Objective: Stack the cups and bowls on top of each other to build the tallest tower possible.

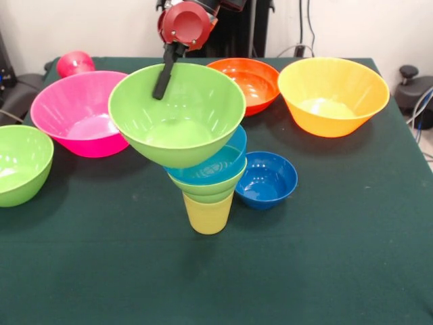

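The tower stands mid-table: a pale yellow cup (208,214) at the base, a small lime green bowl (206,188), a light blue bowl (220,162), and a large lime green bowl (177,112) on top, leaning slightly left. My gripper (163,88) comes down from the red wrist at the top. It reaches over the far rim into the large green bowl. Part of it is hidden behind the bowl's wall, so I cannot tell whether it grips the rim. A dark blue bowl (267,178) sits just right of the tower.
A pink bowl (81,115) stands at the left with the red cup (74,63) behind it. Another lime green bowl (20,162) is at the left edge. An orange-red bowl (249,81) and a yellow-orange bowl (333,95) stand at the back right.
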`<action>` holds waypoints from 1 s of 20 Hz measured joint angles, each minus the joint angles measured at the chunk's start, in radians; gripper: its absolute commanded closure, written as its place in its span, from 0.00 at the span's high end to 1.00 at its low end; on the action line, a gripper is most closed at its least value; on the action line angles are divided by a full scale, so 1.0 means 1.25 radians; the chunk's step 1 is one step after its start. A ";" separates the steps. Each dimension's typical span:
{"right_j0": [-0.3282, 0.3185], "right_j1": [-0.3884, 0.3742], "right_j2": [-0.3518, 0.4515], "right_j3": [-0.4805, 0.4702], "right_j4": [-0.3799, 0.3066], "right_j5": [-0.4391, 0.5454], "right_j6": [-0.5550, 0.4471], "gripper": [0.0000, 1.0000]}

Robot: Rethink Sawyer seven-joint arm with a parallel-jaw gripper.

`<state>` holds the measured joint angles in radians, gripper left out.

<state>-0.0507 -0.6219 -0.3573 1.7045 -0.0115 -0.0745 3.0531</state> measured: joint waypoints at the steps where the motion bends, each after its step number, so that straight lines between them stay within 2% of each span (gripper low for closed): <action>1: 0.000 0.000 0.000 0.001 0.000 -0.004 0.000 0.00; 12: 0.000 0.000 -0.002 0.008 0.008 -0.043 0.000 0.00; 20: 0.003 0.000 -0.004 0.011 0.026 -0.044 0.000 0.00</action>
<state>-0.0473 -0.6219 -0.3617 1.7178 0.0210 -0.1293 3.0531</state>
